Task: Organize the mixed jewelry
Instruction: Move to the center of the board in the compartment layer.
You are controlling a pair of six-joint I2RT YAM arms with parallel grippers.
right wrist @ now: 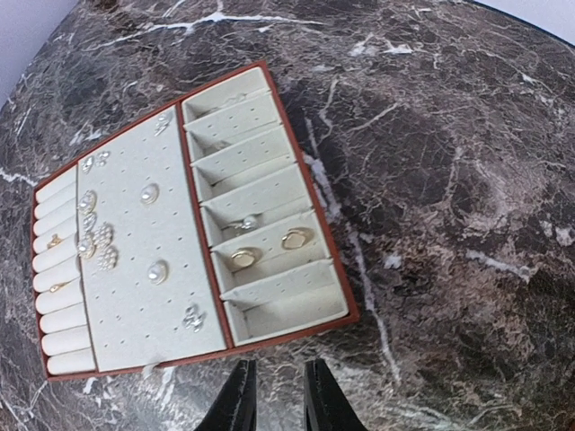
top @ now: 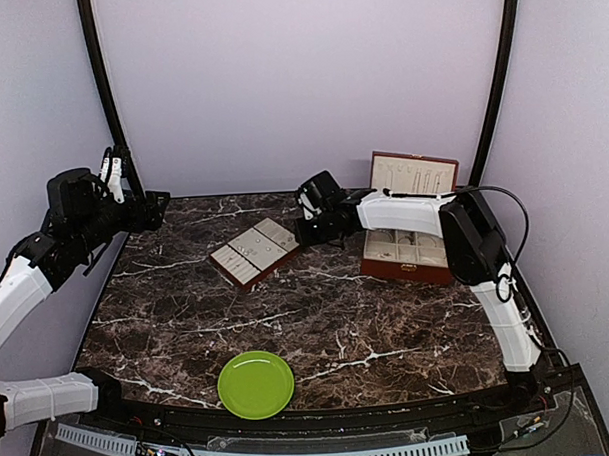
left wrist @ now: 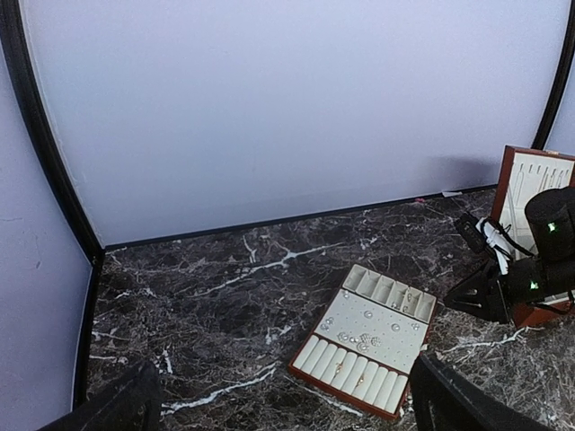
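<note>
The right gripper [right wrist: 280,395] is seen with its two dark fingers set narrowly apart. A slim strip of marble shows between them and nothing is held or touched. It is poised above the table [right wrist: 467,162], just outside the long reddish-brown edge of the flat tray [right wrist: 126,314].

The mixed jewelry [right wrist: 148,193] is found mostly in that cream-lined tray. Pearl-like studs and small sparkling clusters are pinned across the dotted middle panel. Two gold-toned rings [right wrist: 294,238] are laid in the same slot of the divided column on one side, with a small silvery piece just beside them. On the opposite side, a couple of tiny gold bits are tucked among the padded rolls [right wrist: 63,269]. The tray is set at an angle on the dark, white-veined marble near the middle of the table.

Just beside the right arm, the reddish-brown box [top: 406,254] is stood open with its lid [top: 413,174] raised upright. Faint thin pieces are seen on the lid's pale lining, too small to identify.

The left gripper [left wrist: 286,370] is held high at the table's far left corner, well apart from the tray, with its fingers [left wrist: 121,404] spread wide and nothing between them.

A green plate [top: 256,384] is placed near the front edge, between the two arm bases.
</note>
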